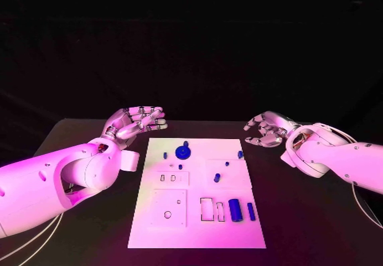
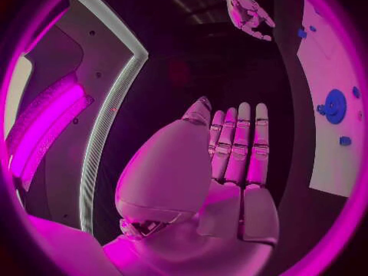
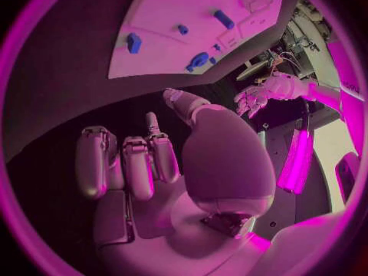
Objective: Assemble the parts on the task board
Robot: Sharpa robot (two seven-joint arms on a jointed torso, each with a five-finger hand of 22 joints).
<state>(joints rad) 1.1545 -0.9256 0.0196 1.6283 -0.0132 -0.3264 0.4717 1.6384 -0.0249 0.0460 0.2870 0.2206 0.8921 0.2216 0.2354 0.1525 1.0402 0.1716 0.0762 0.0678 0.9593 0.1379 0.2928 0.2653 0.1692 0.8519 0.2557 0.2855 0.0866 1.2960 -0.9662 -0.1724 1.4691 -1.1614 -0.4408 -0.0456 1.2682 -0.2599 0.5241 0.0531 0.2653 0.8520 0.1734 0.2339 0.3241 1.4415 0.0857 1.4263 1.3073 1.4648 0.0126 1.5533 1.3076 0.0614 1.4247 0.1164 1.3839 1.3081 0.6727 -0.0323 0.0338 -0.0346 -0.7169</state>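
2 hands hang above the black bench point(image 1: 72, 133), 1 on each side of the white task board point(image 1: 200, 233), and neither holds anything. My left hand point(image 1: 137, 122) is raised off the board's far left corner, palm facing sideways, fingers apart and loosely curled; in the left wrist view its fingers point(image 2: 244, 142) stand straight side by side with nothing between them. My right hand point(image 1: 267, 131) is off the far right corner, well clear of the board, fingers curled partway in and spread, gripping nothing; the right wrist view shows those fingers point(image 3: 141, 165) bent over bare bench.

Between my arms the task board lies flat in the middle of the bench. Near its far edge sits a round blue disc point(image 1: 184, 151), with a small blue peg point(image 1: 165, 155) just to its left and another small blue piece point(image 1: 239, 154) at the far right edge. A short blue pin point(image 1: 216, 178) stands on the raised square plate at right centre. Toward the near right, a large blue cylinder point(image 1: 236, 209) lies beside a thinner blue bar point(image 1: 250, 211), both just right of 2 narrow rectangular slots point(image 1: 207, 208). The left side of the board carries 2 raised plates, the nearer 1 with a small oval hole point(image 1: 167, 214).
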